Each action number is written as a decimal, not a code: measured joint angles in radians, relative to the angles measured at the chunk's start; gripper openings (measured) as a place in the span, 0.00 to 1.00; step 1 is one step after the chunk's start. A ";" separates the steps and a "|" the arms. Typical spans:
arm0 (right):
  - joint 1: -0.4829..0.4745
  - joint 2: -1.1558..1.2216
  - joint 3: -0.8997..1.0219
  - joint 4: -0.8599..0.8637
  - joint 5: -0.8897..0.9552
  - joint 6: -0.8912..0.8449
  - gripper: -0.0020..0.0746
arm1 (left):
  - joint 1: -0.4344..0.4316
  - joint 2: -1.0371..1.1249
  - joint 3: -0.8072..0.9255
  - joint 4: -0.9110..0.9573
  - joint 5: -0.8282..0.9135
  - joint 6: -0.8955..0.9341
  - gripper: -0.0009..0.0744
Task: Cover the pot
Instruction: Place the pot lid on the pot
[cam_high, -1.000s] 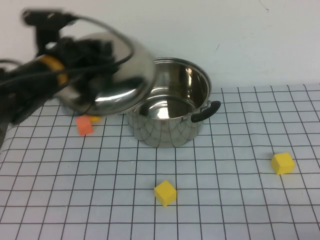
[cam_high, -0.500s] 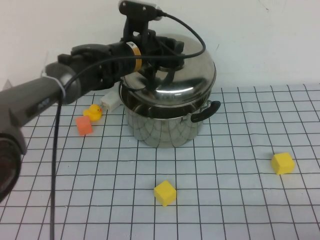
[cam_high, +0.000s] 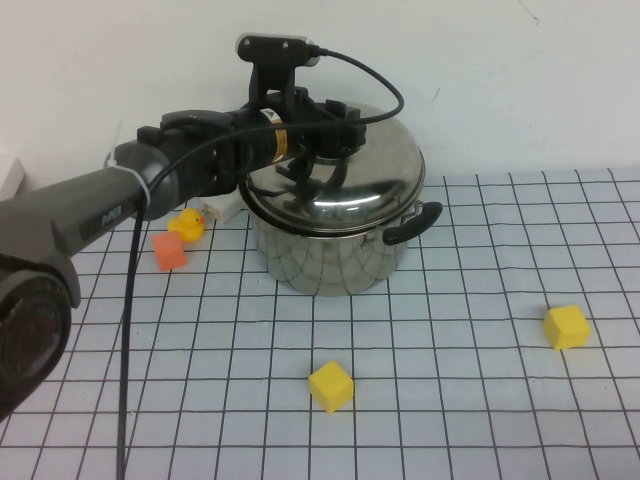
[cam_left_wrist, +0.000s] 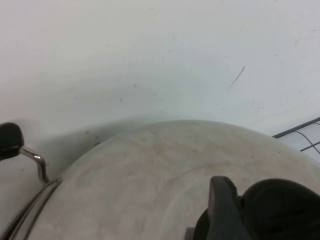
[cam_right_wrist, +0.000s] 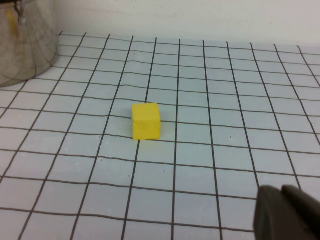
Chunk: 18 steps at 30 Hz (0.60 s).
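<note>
We see the pot (cam_high: 330, 255) standing upright toward the back of the gridded counter (cam_high: 450, 400), near the white wall, near the centre. One black handle (cam_high: 412, 222) sticks out toward the right and a little forward, so the line through its handles runs roughly left to right; the other handle is hidden. A domed steel lid (cam_high: 335, 190) rests on the rim, sitting about level.

The left claw (cam_high: 318, 140) reaches in from the left, directly above the lid's crown, and appears closed on the lid's knob, though the knob itself is hidden beneath it. In the left wrist view only a dark part of it shows over the lid (cam_left_wrist: 160, 175).

The right claw (cam_right_wrist: 287, 212) is outside the high view; its wrist view shows a dark tip low over the counter near a yellow cube (cam_right_wrist: 146, 121), and it is closed.

A second yellow cube (cam_high: 330, 386) lies in front of the pot. An orange block (cam_high: 168, 250) and a rubber duck (cam_high: 187, 224) sit left of it.
</note>
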 joint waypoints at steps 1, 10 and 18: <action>0.000 0.000 0.000 0.000 0.000 0.000 0.04 | 0.000 0.000 0.000 0.000 0.000 -0.007 0.44; 0.000 0.000 0.000 0.000 0.000 0.000 0.04 | -0.004 0.000 0.008 0.000 0.052 -0.021 0.44; 0.000 0.000 0.000 0.000 0.000 0.000 0.04 | -0.004 0.009 0.008 0.000 0.024 -0.021 0.44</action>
